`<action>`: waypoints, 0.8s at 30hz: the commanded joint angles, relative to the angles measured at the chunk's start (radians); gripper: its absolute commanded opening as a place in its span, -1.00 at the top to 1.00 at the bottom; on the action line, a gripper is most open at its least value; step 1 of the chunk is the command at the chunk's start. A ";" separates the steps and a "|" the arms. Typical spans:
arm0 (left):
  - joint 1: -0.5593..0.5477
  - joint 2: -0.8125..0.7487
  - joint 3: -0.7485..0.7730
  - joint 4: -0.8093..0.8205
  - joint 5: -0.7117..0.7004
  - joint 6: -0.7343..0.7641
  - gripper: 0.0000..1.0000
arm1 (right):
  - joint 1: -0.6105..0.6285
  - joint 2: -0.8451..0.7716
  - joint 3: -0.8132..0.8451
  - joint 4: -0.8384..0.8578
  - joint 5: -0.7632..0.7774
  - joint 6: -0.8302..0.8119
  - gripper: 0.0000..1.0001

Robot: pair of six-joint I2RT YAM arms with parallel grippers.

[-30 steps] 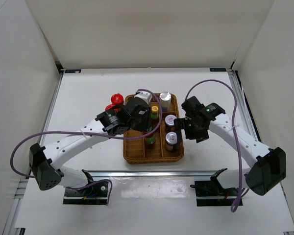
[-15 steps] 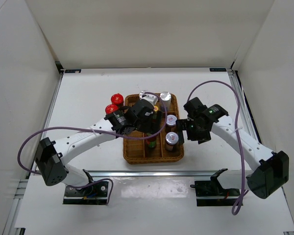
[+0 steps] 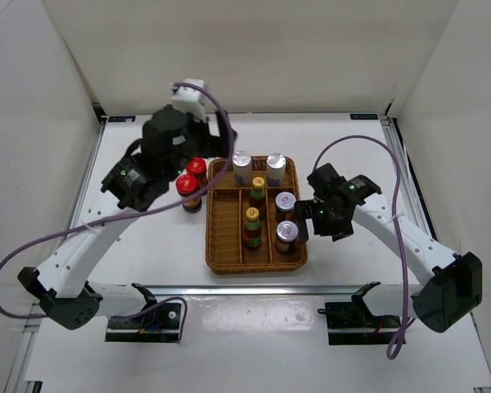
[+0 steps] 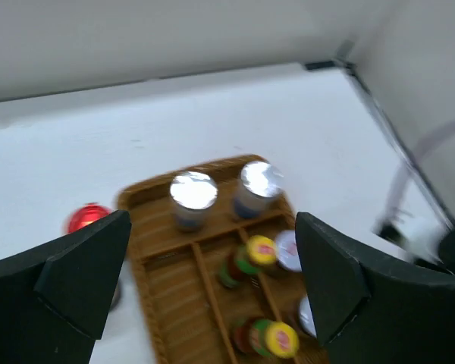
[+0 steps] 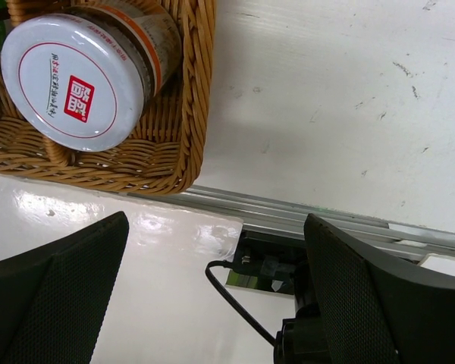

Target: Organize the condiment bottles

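Bottle sorting at a late stage, seen from above and from both wrists. Six of the eight condiment bottles stand inside the wicker tray (image 3: 211,246). Two are silver-capped shakers (image 3: 242,164), side by side in the far compartment, and two are white-lidded jars in line in the right lane. Two yellow-capped bottles (image 3: 258,184) stand in line in the middle lane, and the left lane holds no bottle. Two red-capped jars (image 3: 188,185) stand upright on the table (image 3: 164,254), close together and just beside the tray's far left corner.

The left gripper (image 4: 212,224) hangs high above the jars and the tray's far end, jaws spread wide with nothing between them; its wrist view is blurred. The right gripper (image 5: 216,220) sits low, just outside the tray's near right corner and beside the near white-lidded jar (image 5: 72,72). Its jaws are likewise wide and empty.

The step in hand appears to be the fetching of the red-capped jars, which fall to the left arm. The next move calls for a descent over one jar with the jaws straddling its body below the cap. A firm close follows, then a lift clear of the wicker rim and an upright placement in the left lane. Because the jars stand so close together, the fingers probably need to approach from the open sides, or the neighbour may topple.
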 commanded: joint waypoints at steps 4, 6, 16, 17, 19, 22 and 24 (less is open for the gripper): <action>0.230 0.133 -0.026 -0.079 0.088 0.000 -1.00 | -0.009 -0.014 0.009 -0.003 -0.018 -0.036 -1.00; 0.282 0.182 -0.038 -0.070 0.119 0.000 -1.00 | -0.009 -0.025 0.009 0.008 -0.034 -0.046 -1.00; 0.400 0.372 -0.121 -0.024 0.196 -0.047 -1.00 | -0.009 -0.063 0.010 -0.014 -0.064 -0.075 -1.00; 0.400 0.384 -0.131 -0.023 0.206 -0.047 -1.00 | -0.009 -0.063 0.010 -0.014 -0.075 -0.076 -1.00; 0.400 0.424 -0.141 -0.011 0.206 -0.075 -1.00 | -0.009 -0.073 0.010 -0.023 -0.086 -0.085 -1.00; 0.400 0.476 -0.132 -0.011 0.206 -0.095 -1.00 | -0.009 -0.083 0.010 -0.032 -0.095 -0.085 -1.00; 0.400 0.499 -0.121 -0.011 0.206 -0.095 -1.00 | -0.009 -0.083 0.010 -0.032 -0.095 -0.085 -1.00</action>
